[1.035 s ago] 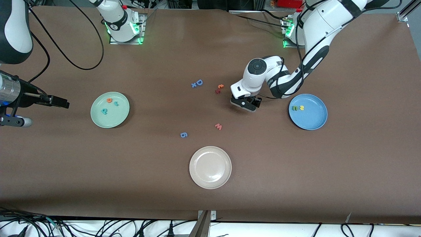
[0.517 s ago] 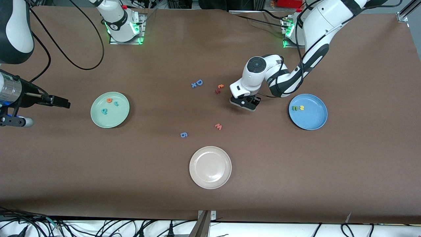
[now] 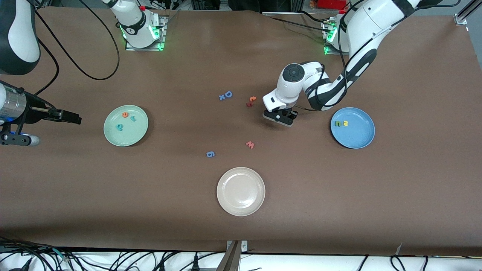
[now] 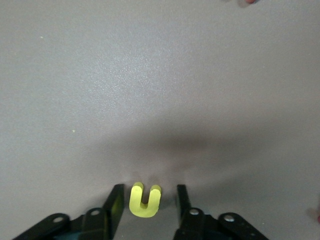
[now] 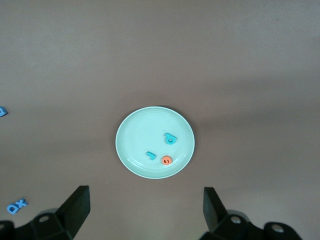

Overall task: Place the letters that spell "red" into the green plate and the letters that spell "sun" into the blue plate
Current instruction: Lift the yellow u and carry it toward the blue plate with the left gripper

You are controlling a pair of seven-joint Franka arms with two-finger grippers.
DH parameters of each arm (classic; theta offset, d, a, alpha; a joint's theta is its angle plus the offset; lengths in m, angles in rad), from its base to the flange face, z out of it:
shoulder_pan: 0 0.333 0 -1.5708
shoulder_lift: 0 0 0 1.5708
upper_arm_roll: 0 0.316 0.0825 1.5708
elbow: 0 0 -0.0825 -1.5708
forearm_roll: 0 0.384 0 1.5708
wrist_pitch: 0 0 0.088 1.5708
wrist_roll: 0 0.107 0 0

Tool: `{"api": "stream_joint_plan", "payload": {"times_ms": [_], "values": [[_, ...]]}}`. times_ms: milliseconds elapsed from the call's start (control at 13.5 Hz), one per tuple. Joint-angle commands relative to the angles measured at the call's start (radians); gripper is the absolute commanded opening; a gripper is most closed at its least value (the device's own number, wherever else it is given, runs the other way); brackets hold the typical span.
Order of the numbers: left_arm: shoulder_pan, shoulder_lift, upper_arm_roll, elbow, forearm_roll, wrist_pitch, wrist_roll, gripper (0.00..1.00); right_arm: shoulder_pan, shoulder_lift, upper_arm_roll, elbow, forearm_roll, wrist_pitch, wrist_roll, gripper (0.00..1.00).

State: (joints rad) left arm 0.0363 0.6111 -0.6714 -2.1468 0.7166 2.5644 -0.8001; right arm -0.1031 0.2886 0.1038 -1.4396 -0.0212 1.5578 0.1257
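Observation:
A yellow u (image 4: 145,201) lies flat on the brown table between the fingers of my left gripper (image 4: 148,189). The jaws stand narrow around it, one finger (image 4: 116,205) almost touching, the other (image 4: 181,202) a small gap away. In the front view the left gripper (image 3: 280,117) is low over the table's middle and hides the u. The blue plate (image 3: 357,134) holds a green n (image 3: 338,123) and a yellow s (image 3: 345,123). The green plate (image 3: 131,133) holds an orange e (image 3: 125,114), a teal r (image 3: 133,119) and a teal d (image 3: 119,127). My right gripper (image 5: 145,200) waits open, high beside the green plate (image 5: 140,135).
Loose on the table lie a blue D and x (image 3: 226,95), an orange and red pair (image 3: 251,101) close to the left gripper, a pinkish-red w (image 3: 250,144) and a blue g (image 3: 210,154). A cream-white plate (image 3: 241,203) sits nearest the front camera.
The left gripper's jaws have narrowed around the yellow u, and the hand has shifted slightly away from the front camera. The right arm has barely moved.

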Motion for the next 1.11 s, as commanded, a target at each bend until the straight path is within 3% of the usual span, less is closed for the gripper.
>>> {"api": "stream_joint_plan", "payload": {"times_ms": [0, 739, 1035], "values": [[0.001, -0.011, 0.006, -0.027, 0.038, 0.002, -0.045, 0.35, -0.018, 0.000, 0.016, 0.001, -0.006, -0.002, -0.011, 1.00], [0.011, -0.011, 0.004, -0.013, 0.035, -0.001, -0.059, 0.23, -0.020, 0.000, 0.014, 0.001, -0.006, -0.008, -0.012, 1.00], [0.020, -0.021, -0.005, 0.060, -0.035, -0.077, -0.054, 0.21, -0.020, 0.000, 0.014, -0.001, -0.006, -0.008, -0.011, 1.00]]}}
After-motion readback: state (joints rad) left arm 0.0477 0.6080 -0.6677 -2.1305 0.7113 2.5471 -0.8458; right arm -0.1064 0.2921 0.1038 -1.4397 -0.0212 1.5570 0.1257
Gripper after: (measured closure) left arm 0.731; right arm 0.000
